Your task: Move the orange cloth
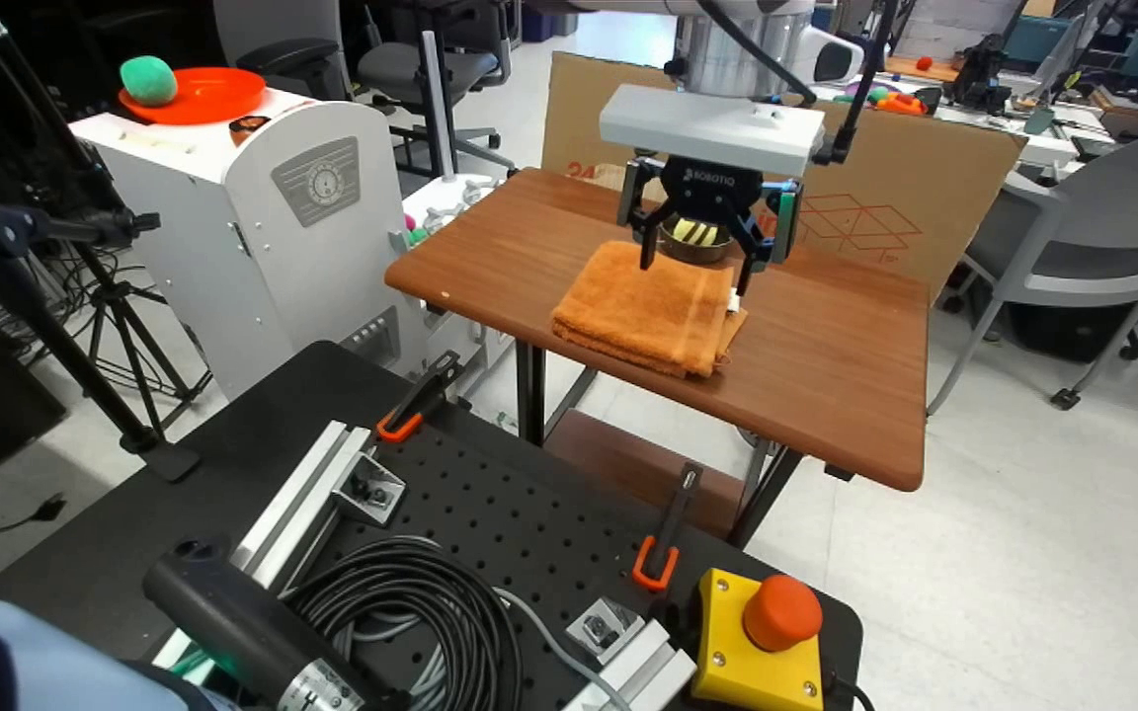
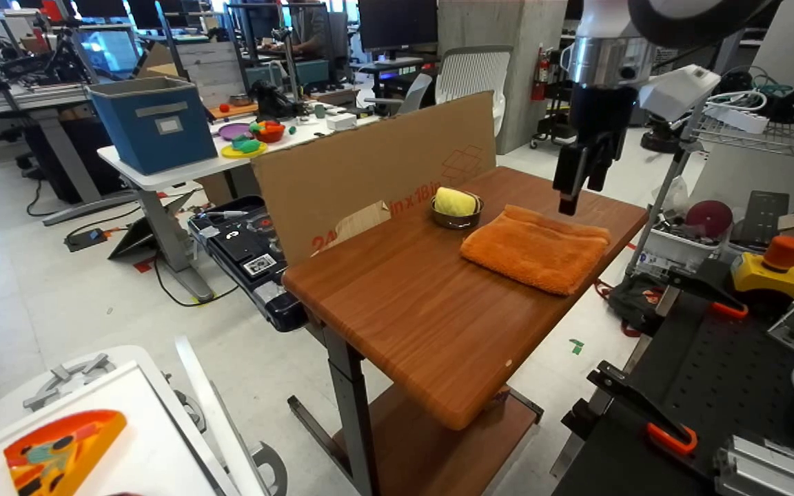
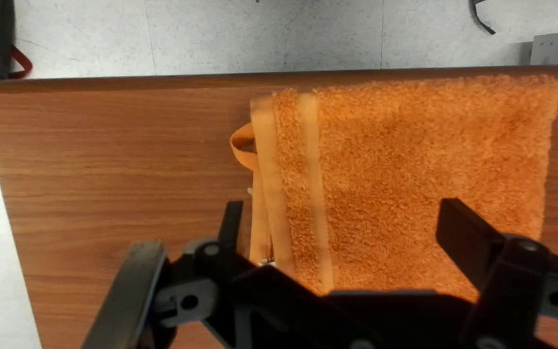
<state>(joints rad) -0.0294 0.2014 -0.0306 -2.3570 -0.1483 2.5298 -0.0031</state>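
The orange cloth lies by the long edge of the brown counter opposite the cardboard, bare wood stretching to both short edges; a dark bowl stands between cloth and cardboard. Folded squarish, it looks fuzzy, with smooth bands and a loop. The gripper hangs above, fingers wide apart.

White "ROBOTIQ" on my black two-fingered gripper, red "24" and "in x 18in" on a flat brown cardboard panel.
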